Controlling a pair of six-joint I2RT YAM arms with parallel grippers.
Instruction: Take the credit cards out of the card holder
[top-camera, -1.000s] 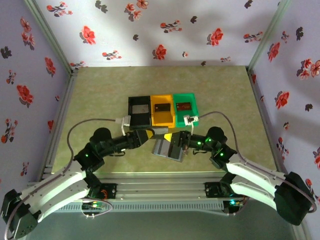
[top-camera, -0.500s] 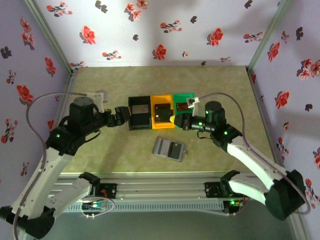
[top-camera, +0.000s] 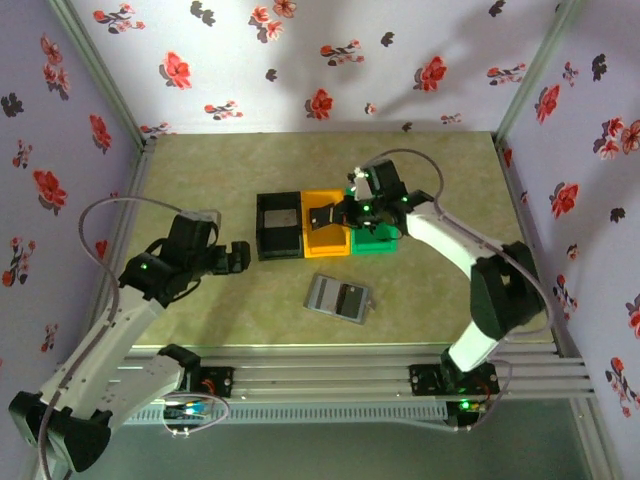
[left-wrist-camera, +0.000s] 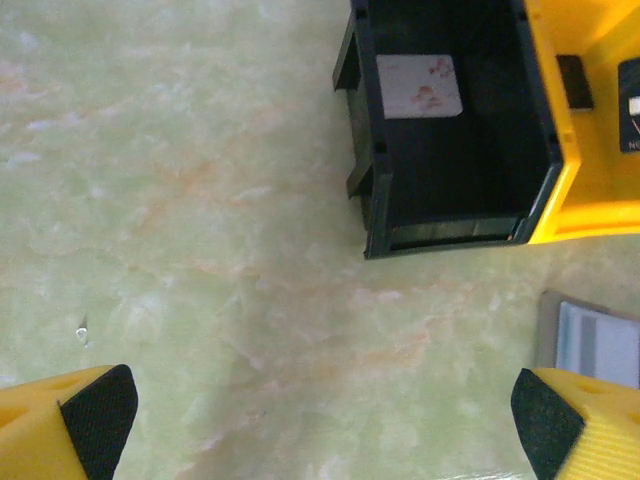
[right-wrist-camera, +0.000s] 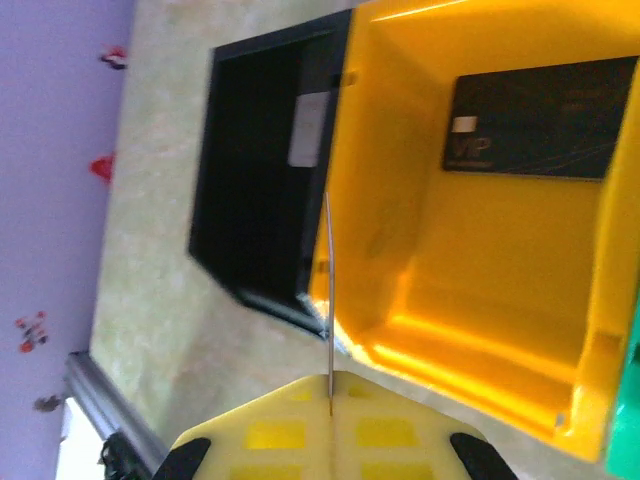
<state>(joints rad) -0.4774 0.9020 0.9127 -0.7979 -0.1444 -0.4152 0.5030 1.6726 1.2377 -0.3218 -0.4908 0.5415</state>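
1. Left gripper (top-camera: 234, 257) hangs over the bare table (top-camera: 200, 180) on its left side, beside the black bin (top-camera: 278, 240). Jaws wide apart, nothing between them.
2. Right gripper (top-camera: 327, 217) is over the orange bin (top-camera: 325, 243), jaws closed on a thin held card (right-wrist-camera: 328, 290), seen edge-on.
3. Card holder (top-camera: 338, 297) lies flat between the bins and the table's near edge.
4. Dark card (right-wrist-camera: 540, 118) rests in the orange bin, pale card (left-wrist-camera: 420, 85) in the black bin.
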